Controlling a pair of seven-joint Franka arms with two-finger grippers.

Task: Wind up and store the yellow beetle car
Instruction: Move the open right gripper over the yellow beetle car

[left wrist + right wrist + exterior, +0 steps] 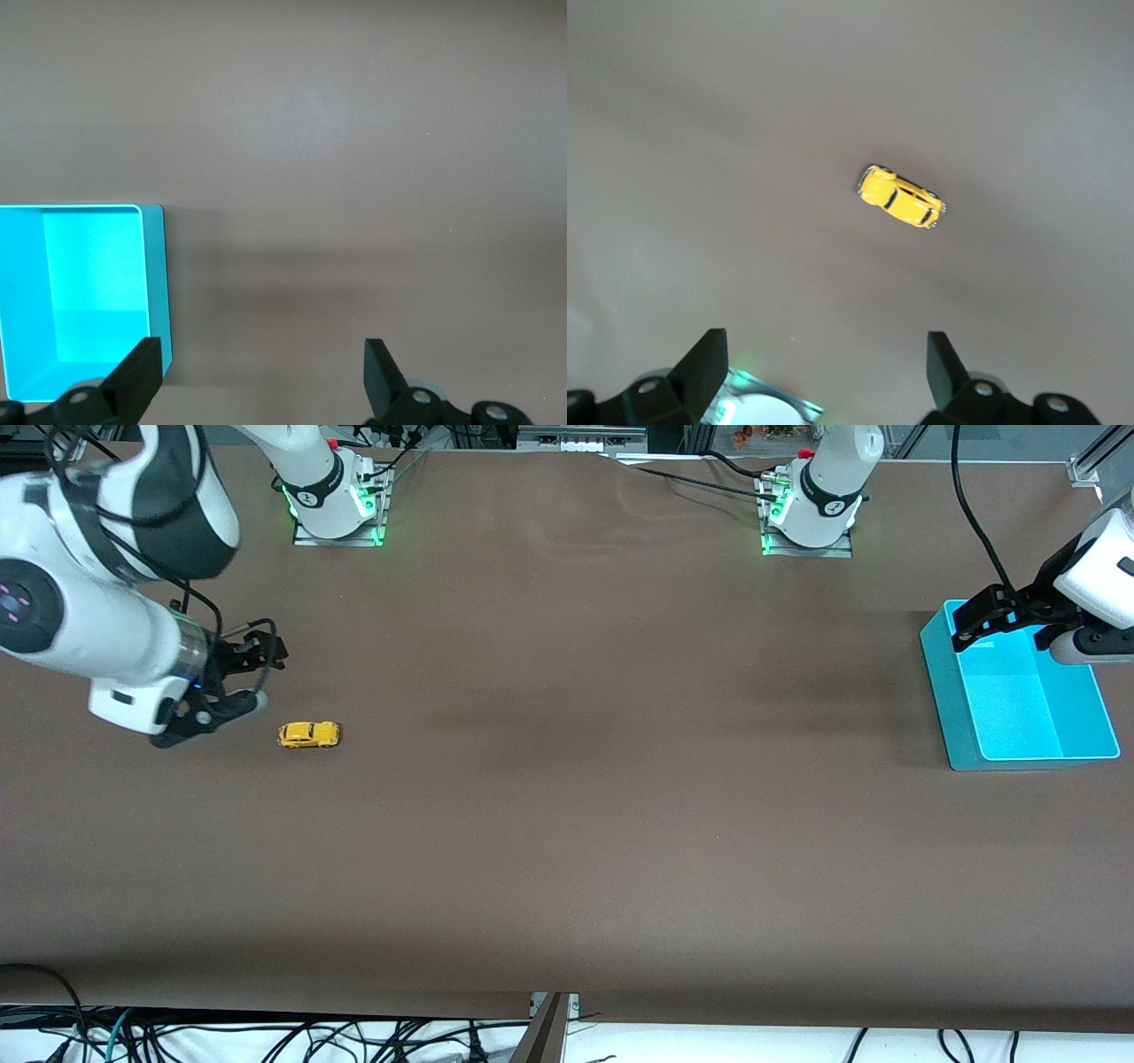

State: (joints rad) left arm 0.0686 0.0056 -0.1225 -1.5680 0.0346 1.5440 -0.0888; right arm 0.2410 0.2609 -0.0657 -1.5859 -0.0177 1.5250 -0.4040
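1. The desk point(567, 779) is lying under a plain brown cover that is stretching from the arm bases down to the edge nearest the front camera. Most of its surface is showing bare, with a wide open stretch running between the car and the bin.

2. The right arm is reaching out over its own end of the desk, and the right hand point(252, 677) is hanging in the air over bare cover beside the car, not touching it. In the right wrist view its two fingers point(704, 363) are standing wide apart with nothing between them, so the hand is released.

3. The left arm is waiting at its own end of the desk, with the left hand point(997, 615) hovering over the rim of the bin on the side toward the arm bases. In the left wrist view its fingers point(142, 372) are spread wide and gripping nothing.

4. The teal bin point(943, 691) is sitting near the desk's edge at the left arm's end, open at the top and holding nothing. Its walls are standing upright, and bare cover is lying all along the side facing the car.

5. The yellow car point(308, 734) is resting on its wheels on the desk toward the right arm's end, well apart from the bin. It is standing free, with open cover on every side, and is lying slightly nearer the front camera than the spot under the right hand.
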